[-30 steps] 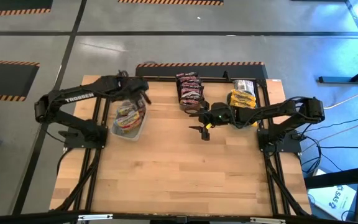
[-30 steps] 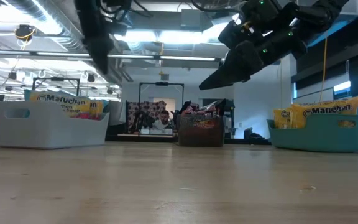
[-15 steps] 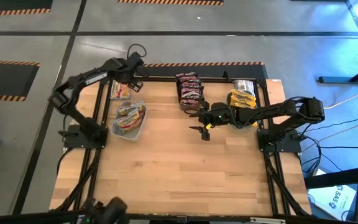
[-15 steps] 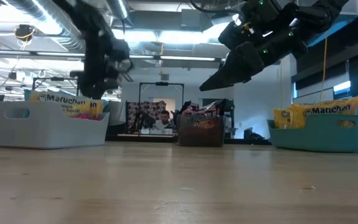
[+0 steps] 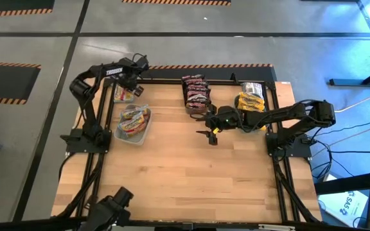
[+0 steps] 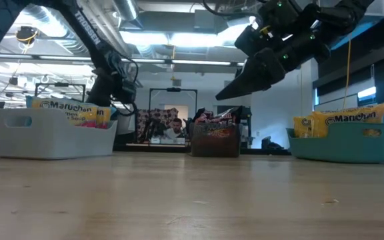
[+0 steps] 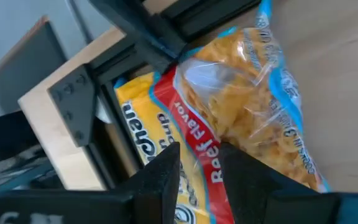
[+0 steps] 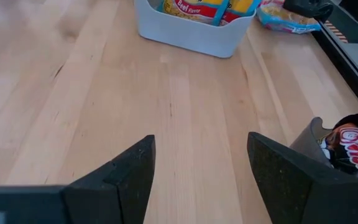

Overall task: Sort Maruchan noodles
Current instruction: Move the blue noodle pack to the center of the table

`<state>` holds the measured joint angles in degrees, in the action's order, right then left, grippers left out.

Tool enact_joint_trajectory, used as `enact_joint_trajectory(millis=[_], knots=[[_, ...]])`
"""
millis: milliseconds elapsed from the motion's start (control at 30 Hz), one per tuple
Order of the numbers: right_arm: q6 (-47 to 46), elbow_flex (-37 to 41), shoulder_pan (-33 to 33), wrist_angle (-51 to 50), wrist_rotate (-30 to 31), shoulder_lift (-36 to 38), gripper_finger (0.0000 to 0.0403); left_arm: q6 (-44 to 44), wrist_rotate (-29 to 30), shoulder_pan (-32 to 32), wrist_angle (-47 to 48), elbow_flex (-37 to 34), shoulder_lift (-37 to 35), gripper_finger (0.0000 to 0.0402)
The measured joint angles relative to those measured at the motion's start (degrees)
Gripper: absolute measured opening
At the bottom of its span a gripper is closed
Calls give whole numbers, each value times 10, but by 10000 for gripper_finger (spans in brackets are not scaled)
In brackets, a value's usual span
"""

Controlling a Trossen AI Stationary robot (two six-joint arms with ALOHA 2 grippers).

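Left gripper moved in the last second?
Yes. The left gripper went from over the white bin to the table's far edge, above a loose noodle packet.

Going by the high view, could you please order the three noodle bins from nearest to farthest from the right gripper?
From the right gripper, hovering open mid-table:
1. Middle bin of dark red packets, at the table's far edge.
2. Bin of yellow packets, toward the right arm's side.
3. White bin, on the left arm's side.

Grey concrete floor (image 5: 31, 45) all around, with orange-black hazard tape (image 5: 204, 65) at 12 o'clock and another strip (image 5: 8, 65) at 9. Ceiling lights (image 6: 172, 40) glow over exposed ducts (image 6: 19, 17); blue window light (image 6: 359, 93) at 3.
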<state>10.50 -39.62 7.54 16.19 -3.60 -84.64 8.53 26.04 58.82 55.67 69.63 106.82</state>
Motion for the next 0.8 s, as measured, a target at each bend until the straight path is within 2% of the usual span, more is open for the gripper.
enact_joint_trajectory(millis=[100,233,400,567,800], knots=[[0,0,0,-2,0,0,237,-18,-1,3,-7,2,12,106],[2,14,0,13,0,0,237,-57,-37,-8,-26,4,9,106],[-4,42,0,58,0,0,237,-93,-87,-58,-52,32,13,106],[-12,50,0,67,-1,0,237,-114,-168,-112,-87,44,13,106],[-12,50,0,63,-5,0,237,-127,-214,-194,-113,44,13,106]])
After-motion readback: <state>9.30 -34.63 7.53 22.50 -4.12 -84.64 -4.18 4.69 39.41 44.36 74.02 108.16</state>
